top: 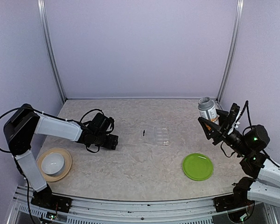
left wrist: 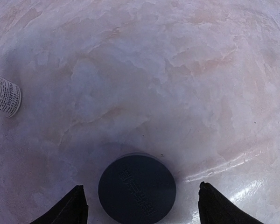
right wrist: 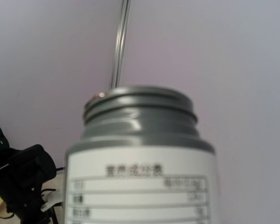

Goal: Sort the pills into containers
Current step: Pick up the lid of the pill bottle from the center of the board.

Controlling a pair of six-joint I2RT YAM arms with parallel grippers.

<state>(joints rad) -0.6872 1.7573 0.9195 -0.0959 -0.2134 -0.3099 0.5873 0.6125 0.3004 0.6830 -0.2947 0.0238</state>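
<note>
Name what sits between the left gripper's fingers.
A dark gray cap lying flat on the table, clear of both fingers; the left wrist view shows it.

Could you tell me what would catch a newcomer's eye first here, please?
The right gripper holds an uncapped bottle aloft at the far right of the table, its gray threaded neck filling the right wrist view. At the left, a dark gray cap lies flat between the open jaws of the left gripper. A green plate sits near the right arm.
</note>
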